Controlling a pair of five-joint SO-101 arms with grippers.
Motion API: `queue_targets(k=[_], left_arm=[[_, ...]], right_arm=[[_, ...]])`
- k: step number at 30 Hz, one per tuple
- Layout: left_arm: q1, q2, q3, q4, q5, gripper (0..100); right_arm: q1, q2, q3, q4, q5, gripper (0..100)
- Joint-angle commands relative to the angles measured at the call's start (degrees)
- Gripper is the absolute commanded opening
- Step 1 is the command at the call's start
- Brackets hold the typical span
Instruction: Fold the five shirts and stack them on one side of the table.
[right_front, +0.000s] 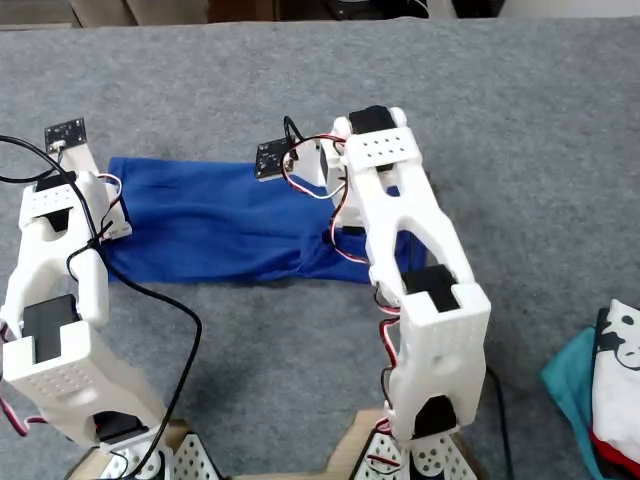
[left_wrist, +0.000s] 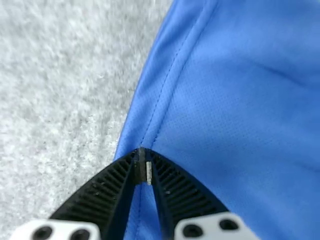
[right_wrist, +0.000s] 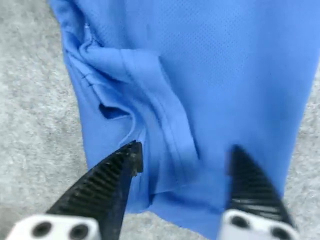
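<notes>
A blue shirt (right_front: 215, 225) lies in a long folded band across the middle of the grey table cover. My left gripper (right_front: 116, 226) sits at its left end. In the left wrist view the left gripper (left_wrist: 143, 167) is shut, pinching the stitched hem of the blue shirt (left_wrist: 240, 100) at the cloth's edge. My right arm stands over the shirt's right end. In the right wrist view the right gripper (right_wrist: 185, 165) hangs open just above the bunched, creased end of the blue shirt (right_wrist: 200, 65), one finger on each side of a fold, with nothing held.
A pile of other shirts (right_front: 605, 385), teal, white with black marks and red, lies at the table's right edge. The grey table cover (right_front: 300, 80) stretches bare behind the arms and to the right of the blue shirt.
</notes>
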Motion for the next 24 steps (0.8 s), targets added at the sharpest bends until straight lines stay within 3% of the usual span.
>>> queue_targets(k=[1,5,10,15,24], left_arm=[[0.2,-0.7,-0.2,-0.7,0.0,2],[0.3,-0.7,-0.2,-0.8,0.0,2],[0.3,-0.7,-0.2,-0.8,0.0,2],[0.3,-0.7,-0.2,-0.8,0.0,2],[0.3,-0.7,-0.2,-0.9,0.0,2]], right_arm=[[-0.8,-6.0,-2.4,2.9,-0.9,32.4],[-0.8,-8.1,-2.3,8.9,-2.0,22.1],[-1.1,-9.8,-1.3,13.0,-5.6,0.0],[-2.6,-10.0,8.7,10.7,-6.4,0.5],[-2.5,-9.6,18.4,-4.9,-9.3,0.5]])
